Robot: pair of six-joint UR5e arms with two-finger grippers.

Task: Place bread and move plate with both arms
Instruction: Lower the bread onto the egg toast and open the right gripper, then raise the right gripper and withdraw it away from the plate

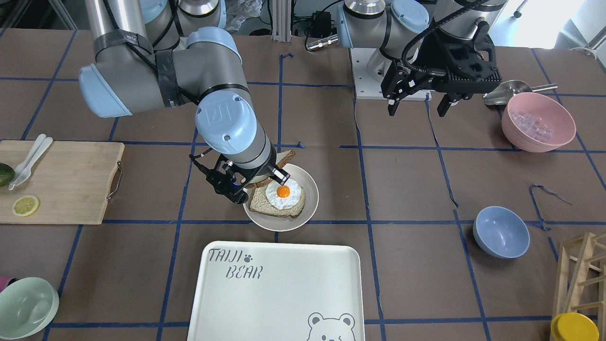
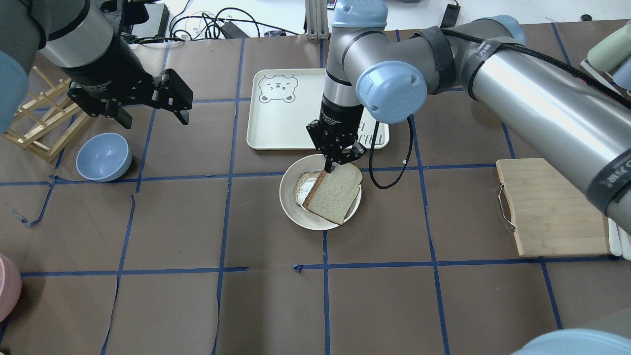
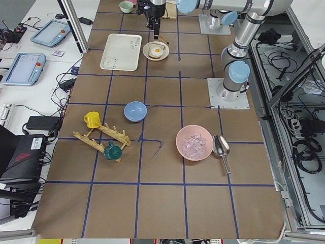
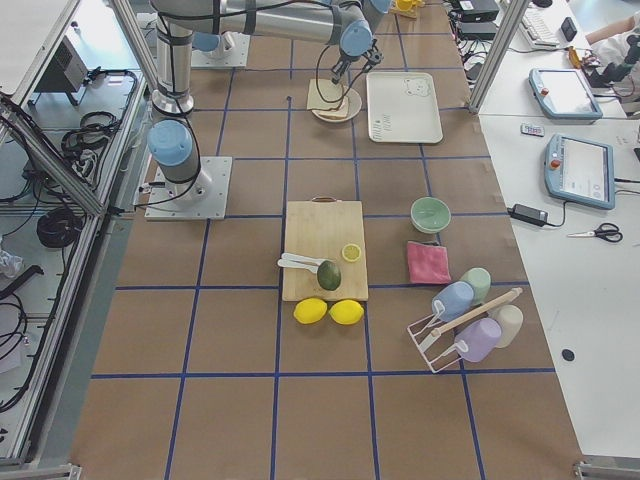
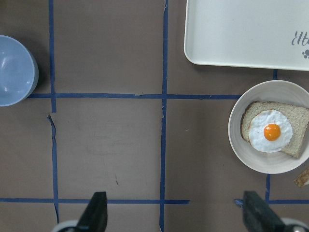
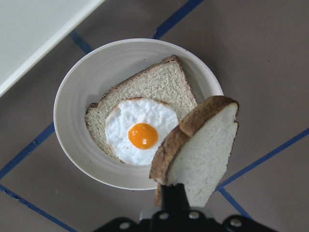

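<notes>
**Pale bread (image 6: 203, 145) pinched over the plate (image 6: 63, 111)**

My right claw (image 2: 330, 166) is clamped narrow on the brown crust at one edge of the slice. I hold it tilted, its soft, porous crumb facing out, with the rounded top away from me. It hangs over the near side of the round, off-white, smooth dish with its raised rim. From above it hides most of what lies there. I cannot tell whether its low edge touches the dish.

My left claw (image 2: 155, 121) is spread wide with nothing in it, well apart from the plate.

I count two slices: the one I grip and an egg-topped slice (image 6: 145, 101) lying flat in the dish, with one glossy white and one orange yolk. There is one plate.

Just beyond the dish lies a rectangular white tray (image 2: 276, 128) with a bear print, near but not touching. A blue bowl (image 2: 103, 157) sits near a wooden rack (image 2: 39, 123) on my left side, and a bamboo cutting board (image 2: 552, 207) lies off to my right. A pink bowl (image 1: 539, 121) holds clear cubes. The brown paper table cover (image 2: 197, 305) carries a grid of blue tape.
</notes>
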